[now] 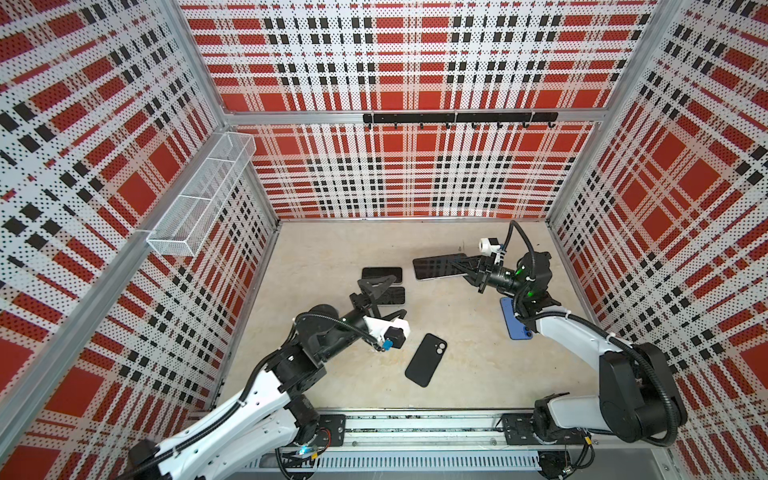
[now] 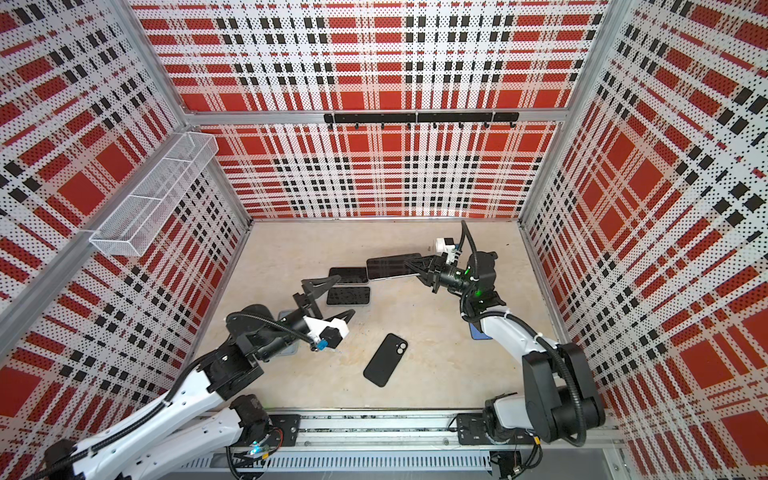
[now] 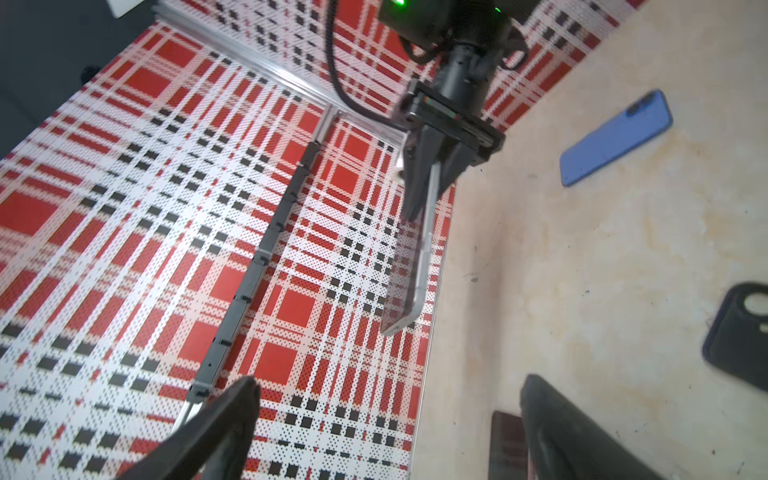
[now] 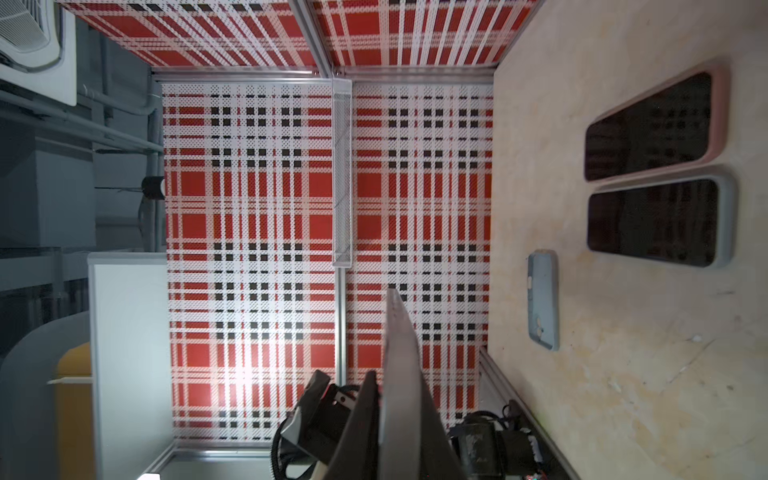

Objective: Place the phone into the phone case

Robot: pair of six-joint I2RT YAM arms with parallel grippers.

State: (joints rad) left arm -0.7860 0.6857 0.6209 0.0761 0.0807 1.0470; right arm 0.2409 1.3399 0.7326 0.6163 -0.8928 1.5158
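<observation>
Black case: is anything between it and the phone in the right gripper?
Nothing visible. The right gripper holds the phone in the air, and only bare table lies between it and the black case. The open left gripper hangs just beside that path, not across it.

Red-white-black plaid walls (image 1: 415,166), beige table (image 1: 332,249), black phone case (image 1: 426,359).

1. Left arm (image 1: 257,399): white shells, black joints, and there's a ribbed black cable (image 1: 254,376) tied along it.
2. Right arm (image 1: 582,332): same white-and-black build, green lights (image 1: 519,272) glowing near the wrist.
3. White camera housing (image 1: 377,326) on the left wrist, blue plug (image 1: 387,345) on its end.
4. Left gripper (image 1: 400,296): black, triangular, trussed fingers.
</observation>
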